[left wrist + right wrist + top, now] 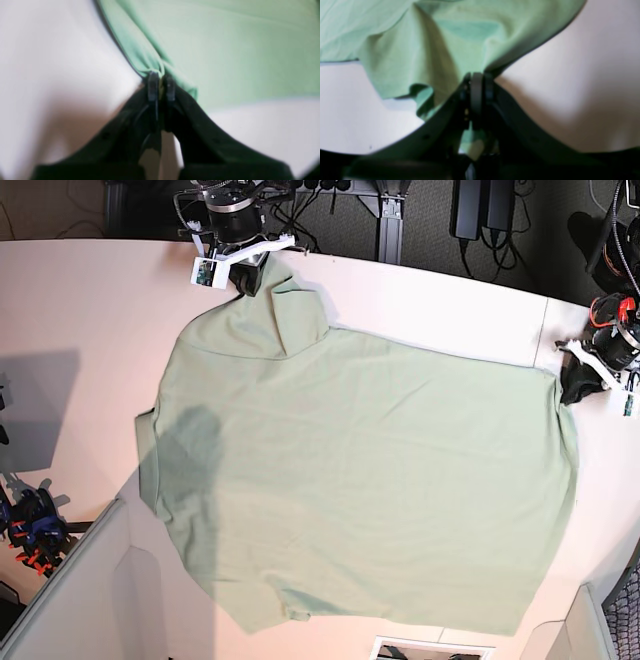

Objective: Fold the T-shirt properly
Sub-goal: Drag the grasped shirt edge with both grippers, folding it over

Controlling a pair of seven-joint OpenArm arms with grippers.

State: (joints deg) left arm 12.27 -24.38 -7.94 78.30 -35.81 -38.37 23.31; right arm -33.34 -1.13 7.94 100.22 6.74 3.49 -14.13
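Shirt: the T-shirt [360, 490] lies spread on the table [80, 310], covering most of the middle; mostly flat, with a raised fold at the top-left corner of the base view and a darker shadow patch on its left part
My left gripper [161, 86]: jaws pressed together on the shirt's edge – a thin bunch of green cloth sits between the tips; in the base view it is at the shirt's right-hand corner [578, 385], near the table's right edge
My right gripper [477, 86]: jaws closed, pinching a gathered corner of the shirt; the cloth rises from the tips in soft folds, and a little green shows behind the fingers; in the base view it sits at the top-left corner [250, 275], by the far edge of the table
Cloth between my grippers: the edge runs across the top of the base view, from one pinch to the other – fairly straight, lying on the table
Focus: both wrist views are blurred; fine detail of the hem cannot be told
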